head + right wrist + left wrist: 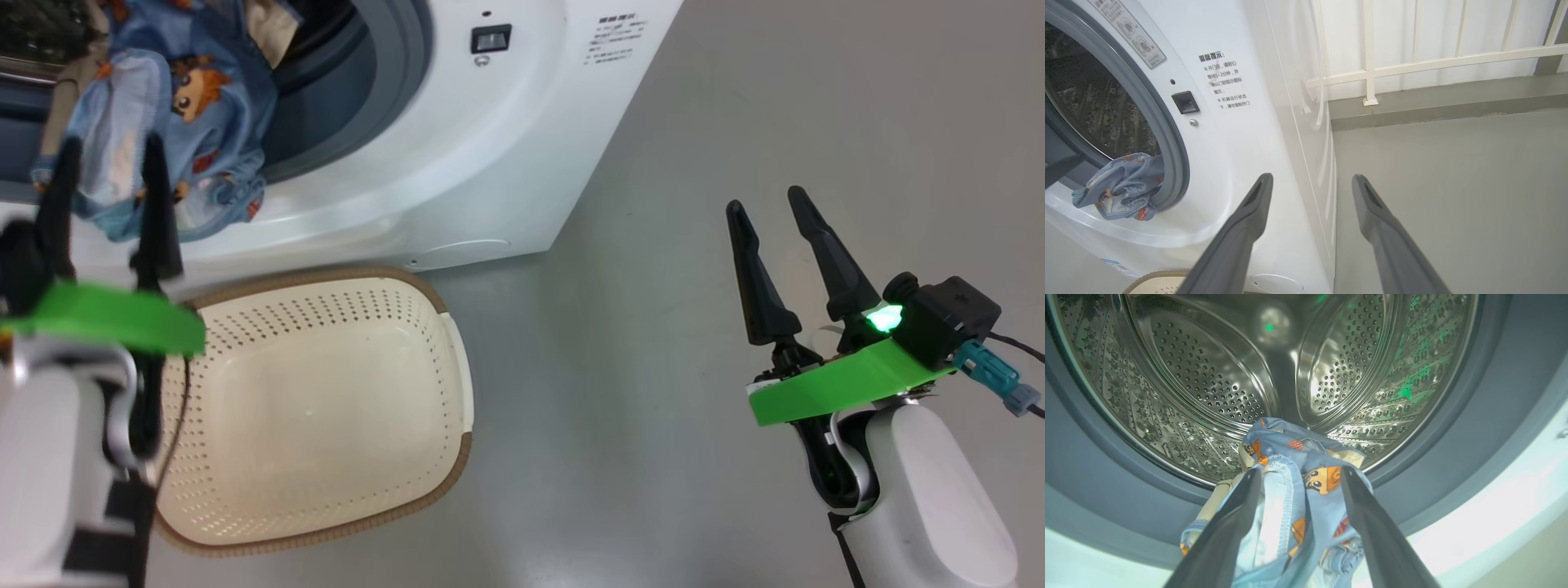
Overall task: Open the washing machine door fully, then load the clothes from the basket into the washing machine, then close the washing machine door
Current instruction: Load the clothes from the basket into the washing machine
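Note:
The washing machine (490,147) stands open, and its door is out of view. The clothes (196,106), light blue with orange cartoon figures, hang over the grey gasket at the lower lip, partly inside the steel drum (1208,375). My left gripper (111,143) is open right at the opening. In the left wrist view the clothes (1298,486) lie loosely between the spread fingers of the left gripper (1301,470). The cream basket (457,359) sits empty on the floor in front of the machine. My right gripper (766,198) is open over bare floor to the right, holding nothing.
Grey floor (735,106) stretches to the right of the machine. A white railing (1372,69) and wall stand behind the machine's right side. In the right wrist view the clothes (1122,188) spill over the gasket, and the basket's rim (1155,275) shows at the bottom.

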You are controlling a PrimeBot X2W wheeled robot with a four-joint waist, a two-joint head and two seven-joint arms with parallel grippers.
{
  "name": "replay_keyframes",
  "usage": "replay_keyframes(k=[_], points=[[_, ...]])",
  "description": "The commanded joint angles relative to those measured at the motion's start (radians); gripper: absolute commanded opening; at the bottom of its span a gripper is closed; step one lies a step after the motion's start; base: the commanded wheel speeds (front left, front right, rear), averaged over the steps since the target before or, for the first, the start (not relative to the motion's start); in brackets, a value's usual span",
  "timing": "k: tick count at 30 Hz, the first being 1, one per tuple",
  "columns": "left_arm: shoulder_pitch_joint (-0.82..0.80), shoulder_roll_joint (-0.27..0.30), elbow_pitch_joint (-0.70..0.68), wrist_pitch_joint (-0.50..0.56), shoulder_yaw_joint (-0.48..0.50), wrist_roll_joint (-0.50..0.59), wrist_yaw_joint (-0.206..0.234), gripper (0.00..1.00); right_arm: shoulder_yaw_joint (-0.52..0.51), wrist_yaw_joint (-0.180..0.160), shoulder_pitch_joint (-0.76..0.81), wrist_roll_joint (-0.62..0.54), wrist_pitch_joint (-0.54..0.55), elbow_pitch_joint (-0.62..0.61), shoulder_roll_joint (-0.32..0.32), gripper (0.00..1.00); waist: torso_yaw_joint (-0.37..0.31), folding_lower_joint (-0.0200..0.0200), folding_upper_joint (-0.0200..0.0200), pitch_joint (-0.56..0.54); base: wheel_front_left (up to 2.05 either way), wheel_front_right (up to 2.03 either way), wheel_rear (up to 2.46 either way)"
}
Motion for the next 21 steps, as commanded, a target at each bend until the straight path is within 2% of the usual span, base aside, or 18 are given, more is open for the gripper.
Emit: replay_keyframes(k=[1,6,11,21], points=[[0.037,0.042,-0.057,-0.003,0.035,-0.013,0.011,1.0,0.017,0.002,0.024,-0.006,-0.005,-0.026,-0.003,1.0,0.006,0.0,0.0,-0.006,0.0,0.0,0.0],[0.192,0.03,-0.22,-0.003,0.047,-0.026,0.042,1.0,0.013,0.002,0.031,-0.01,-0.005,-0.028,-0.017,1.0,0.02,0.0,0.0,-0.021,0.0,0.0,0.0],[0.308,0.011,-0.32,-0.001,0.053,-0.035,0.069,1.0,0.013,0.002,0.037,-0.011,-0.005,-0.029,-0.027,1.0,0.031,0.0,0.0,-0.03,0.0,0.0,0.0],[0.408,-0.032,-0.392,-0.004,0.062,-0.04,0.099,1.0,0.018,0.002,0.038,-0.015,-0.005,-0.034,-0.04,1.0,0.038,0.0,0.0,-0.032,0.0,0.0,0.0]])
